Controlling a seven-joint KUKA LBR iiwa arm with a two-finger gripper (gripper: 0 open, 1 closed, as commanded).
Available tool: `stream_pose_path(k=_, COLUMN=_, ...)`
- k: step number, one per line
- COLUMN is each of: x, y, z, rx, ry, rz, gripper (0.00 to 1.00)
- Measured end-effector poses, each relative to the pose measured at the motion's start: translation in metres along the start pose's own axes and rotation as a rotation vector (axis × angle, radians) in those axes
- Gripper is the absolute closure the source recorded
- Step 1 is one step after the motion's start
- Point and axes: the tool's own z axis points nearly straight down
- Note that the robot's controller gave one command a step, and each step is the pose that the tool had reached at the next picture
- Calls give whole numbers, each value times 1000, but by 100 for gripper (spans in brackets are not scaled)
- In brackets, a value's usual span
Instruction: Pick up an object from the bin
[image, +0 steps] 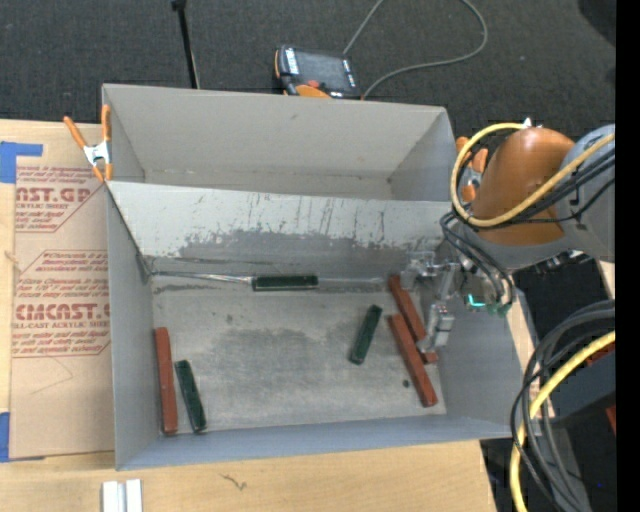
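Orange wrist cover (520, 190), claw (437, 332) over red-brown stick (424, 382) at bin's (300, 140) right

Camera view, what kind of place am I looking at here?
Probably a robotics lab's grasping test cell: a grey metal bin holding a few green sticks and red-brown sticks, and a cabled robot arm with its tool over the right-hand red-brown ones.

Grey bin (270, 150) is holding reddish-brown sticks (414, 352) and dark green sticks (365, 334); wrist cover (520, 190) is showing orange.
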Motion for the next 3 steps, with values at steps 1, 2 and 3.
stream_pose_path(k=1, x=-16, y=34, z=65, rx=-2, ry=-3, rz=-333, gripper=0)
stream_pose_path(k=2, x=37, y=5, z=63, rx=0, ry=-3, rz=-409, gripper=0)
stream_pose_path(k=3, x=-17, y=39, z=62, rx=-1, ry=-13, rz=-319, gripper=0)
